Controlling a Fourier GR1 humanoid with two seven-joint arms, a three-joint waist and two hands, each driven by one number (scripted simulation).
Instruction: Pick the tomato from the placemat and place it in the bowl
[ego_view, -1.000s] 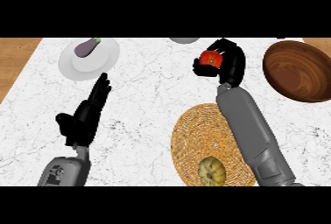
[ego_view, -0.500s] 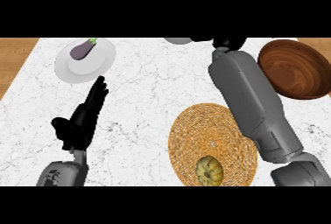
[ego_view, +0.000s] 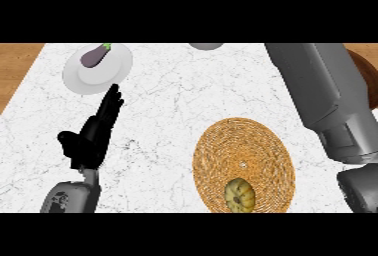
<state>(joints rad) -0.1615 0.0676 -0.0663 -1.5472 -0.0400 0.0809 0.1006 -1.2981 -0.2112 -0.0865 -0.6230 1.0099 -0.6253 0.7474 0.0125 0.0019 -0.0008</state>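
Left hand (ego_view: 94, 134), fingers straight and pressed together, rests over the marble counter (ego_view: 170, 105) below a white plate (ego_view: 94, 75) bearing an eggplant (ego_view: 94, 55). Right forearm (ego_view: 332, 100) crosses the bowl (ego_view: 367, 75); its fingers' state cannot be told. Woven placemat (ego_view: 244, 150) lies between.

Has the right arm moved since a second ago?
Yes. The right forearm now reaches past the view's top edge, hiding most of the bowl; its hand and the tomato are out of view.
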